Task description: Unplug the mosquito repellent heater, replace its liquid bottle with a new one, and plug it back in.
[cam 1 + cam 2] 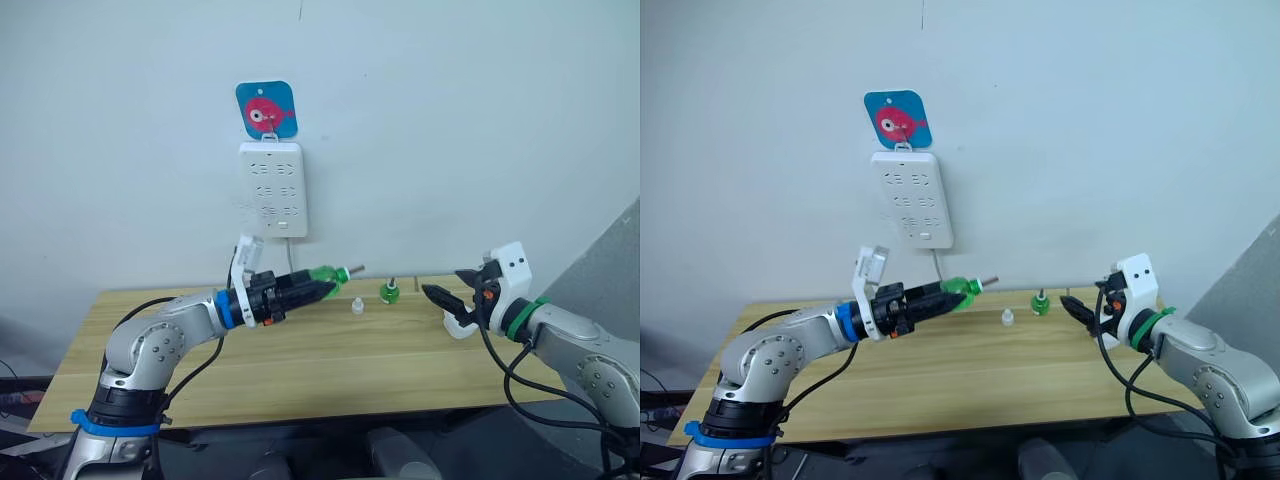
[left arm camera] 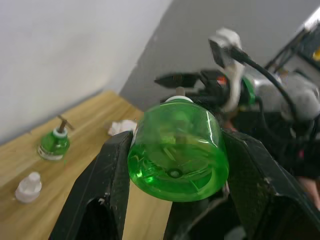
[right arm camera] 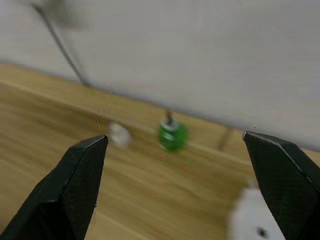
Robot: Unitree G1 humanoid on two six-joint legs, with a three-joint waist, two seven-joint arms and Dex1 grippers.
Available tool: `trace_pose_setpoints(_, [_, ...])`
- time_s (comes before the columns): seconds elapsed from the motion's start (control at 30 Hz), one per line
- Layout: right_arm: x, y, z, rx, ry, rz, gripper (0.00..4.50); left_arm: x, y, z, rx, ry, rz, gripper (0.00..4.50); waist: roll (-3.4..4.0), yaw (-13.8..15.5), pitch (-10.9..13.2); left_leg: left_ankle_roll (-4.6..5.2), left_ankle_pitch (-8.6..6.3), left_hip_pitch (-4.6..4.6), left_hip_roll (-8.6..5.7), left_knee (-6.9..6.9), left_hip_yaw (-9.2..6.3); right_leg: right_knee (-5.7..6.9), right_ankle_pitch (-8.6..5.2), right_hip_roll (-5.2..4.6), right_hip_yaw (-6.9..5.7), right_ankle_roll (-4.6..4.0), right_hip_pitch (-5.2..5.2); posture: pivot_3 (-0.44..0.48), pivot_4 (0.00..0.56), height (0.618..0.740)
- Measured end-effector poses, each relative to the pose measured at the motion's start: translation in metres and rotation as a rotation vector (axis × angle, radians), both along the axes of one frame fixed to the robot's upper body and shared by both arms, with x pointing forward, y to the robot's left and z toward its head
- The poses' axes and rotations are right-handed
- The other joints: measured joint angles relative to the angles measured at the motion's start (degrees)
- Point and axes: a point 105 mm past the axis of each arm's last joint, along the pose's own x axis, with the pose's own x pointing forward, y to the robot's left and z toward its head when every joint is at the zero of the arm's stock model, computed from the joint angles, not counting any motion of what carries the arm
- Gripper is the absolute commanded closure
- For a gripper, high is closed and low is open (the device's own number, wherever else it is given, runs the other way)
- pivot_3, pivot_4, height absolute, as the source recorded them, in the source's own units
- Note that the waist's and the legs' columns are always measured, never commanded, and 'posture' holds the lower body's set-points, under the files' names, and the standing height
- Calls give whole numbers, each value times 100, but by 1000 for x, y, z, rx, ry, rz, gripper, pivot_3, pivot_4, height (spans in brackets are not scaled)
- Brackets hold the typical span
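the left gripper (image 1: 318, 290) clamps a green bottle (image 1: 328, 274) above the table (image 1: 330, 370). the right gripper (image 1: 436, 296) hangs wide open near the other green bottle (image 1: 389, 291) and a white cap (image 1: 357, 306).

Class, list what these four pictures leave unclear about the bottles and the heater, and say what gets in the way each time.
- Heater: right wrist view, blurred and cut off by the bottom edge; prongs and vent unreadable.
- Held green bottle: left wrist view, its own base hides the neck; the left end effector covers its sides.
- Green bottle on the table: eye views, too small to judge liquid level.
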Motion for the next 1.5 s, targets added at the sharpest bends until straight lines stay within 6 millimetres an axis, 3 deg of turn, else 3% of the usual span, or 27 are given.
trace_pose_setpoints(0.1, [10, -21, -11, -170, 27, -37, 0, -8, -4, -9, 44, -30, -53, 2146, -10, 0, 36, 1, 0, 1, 1, -2, 6, -1, 0, 0, 7, 0, -1, -212, 98, 740])
trace_pose_setpoints(0.23, [25, -36, -21, -225, 88, -89, 0, -16, -10, -18, 89, -66, -111, 2146, -13, -1, 77, 1, -1, 0, 1, -5, 8, -1, 0, 0, 9, 1, -2, -208, 101, 740])
trace_pose_setpoints(0.47, [27, -41, -41, -249, 206, -76, 0, -21, -9, -23, 118, -92, -135, 2146, -15, 43, 156, 2, -1, 0, 2, -7, 6, -1, 0, 0, 7, 2, -2, -199, 108, 740])
trace_pose_setpoints(0.7, [26, -39, -45, -259, 223, -60, 0, -22, -9, -23, 122, -95, -145, 2146, -16, 58, 183, 2, -1, 0, 2, -7, 6, -1, -1, 0, 6, 2, -3, -199, 108, 740])
trace_pose_setpoints(0.73, [26, -39, -45, -261, 223, -60, 0, -22, -9, -23, 122, -95, -145, 2146, -16, 58, 184, 2, -1, 0, 2, -7, 6, -1, -1, 0, 7, 3, -3, -145, 127, 740])
trace_pose_setpoints(0.8, [37, -39, -50, -266, 259, -56, 0, -25, -8, -26, 124, -94, -140, 2146, -26, 38, 216, 3, -1, 26, 3, -8, 17, -1, 0, 1, 21, 2, 12, -141, 128, 740])
trace_pose_setpoints(0.9, [48, -54, -68, -312, 372, -93, 0, -35, -9, -35, 127, -78, -150, 2146, -42, 29, 269, 3, -1, 35, 3, -6, 35, -1, 2, 1, 44, 4, 19, -132, 127, 740])
trace_pose_setpoints(1.07, [58, -52, -71, -310, 381, -80, 0, -37, -8, -36, 129, -83, -145, 2146, -66, 135, 292, 4, -3, 28, 2, -4, 38, -7, 5, 1, 49, 11, 18, -128, 126, 740])
trace_pose_setpoints(1.27, [51, -53, -84, -304, 438, -76, 0, -37, -8, -37, 130, -83, -141, 2146, -54, 183, 306, 10, -6, 18, 2, -9, 44, -6, 3, 0, 55, 14, 1, -128, 126, 740])
trace_pose_setpoints(1.5, [50, -54, -82, -283, 448, -89, 0, -37, -7, -37, 132, -85, -141, 2146, -51, 164, 330, 11, -7, 21, 2, -8, 62, -6, 3, 1, 75, 14, -1, -128, 126, 740])
